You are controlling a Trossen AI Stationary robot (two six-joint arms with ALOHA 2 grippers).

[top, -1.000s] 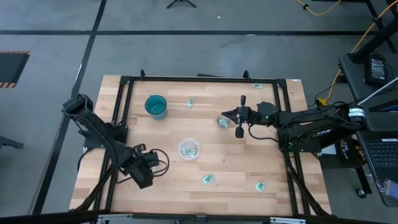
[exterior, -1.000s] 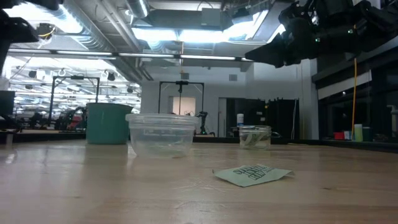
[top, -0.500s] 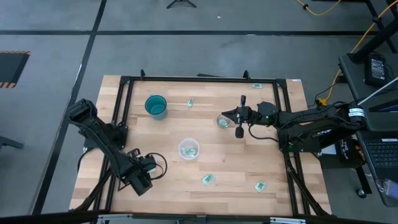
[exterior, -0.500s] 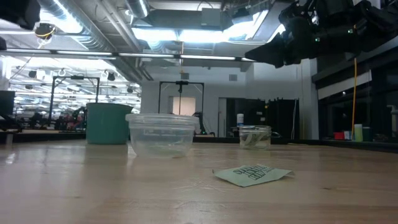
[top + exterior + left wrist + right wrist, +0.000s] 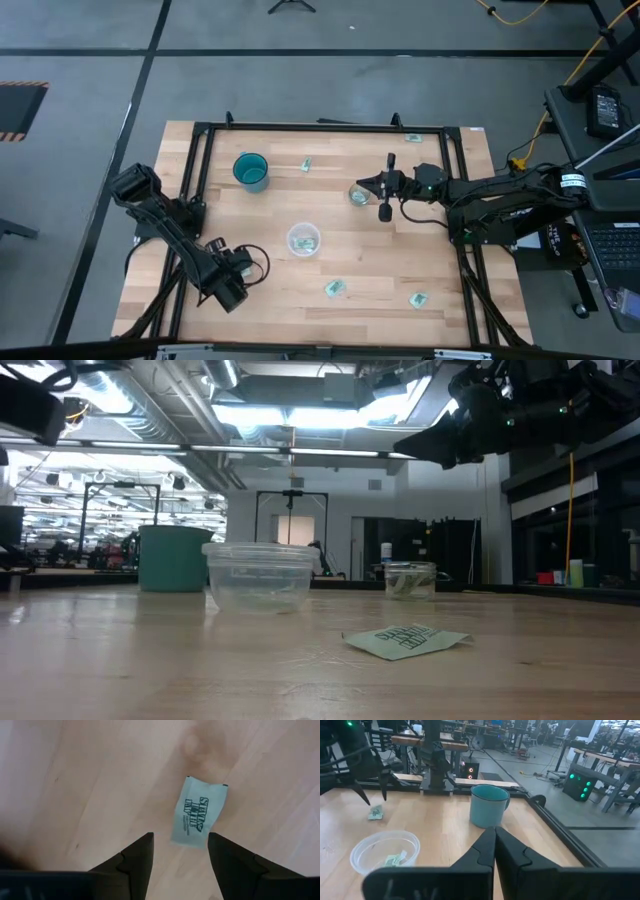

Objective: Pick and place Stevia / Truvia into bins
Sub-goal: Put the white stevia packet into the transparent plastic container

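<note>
A pale green Stevia packet (image 5: 196, 813) lies flat on the wood. My left gripper (image 5: 180, 836) hangs open above it near the table's front left (image 5: 225, 287), fingers pointing down, clear of it. Other packets lie at the front (image 5: 335, 289), front right (image 5: 418, 298) and far side (image 5: 306, 164). The bins are a teal cup (image 5: 250, 172), a whitish bowl (image 5: 303, 240) with a packet inside (image 5: 395, 859), and a small glass (image 5: 410, 580). My right gripper (image 5: 362, 185) waits shut and level above the glass.
A black frame (image 5: 200, 130) borders the work area, and another packet (image 5: 413, 137) lies by its far right corner. Bare wood stretches between the bowl and the front packets.
My left gripper has come down toward the table over the packet, shifting slightly toward the near left corner and rolling a little about its own axis. The right arm, the cups and the packets have kept still.
</note>
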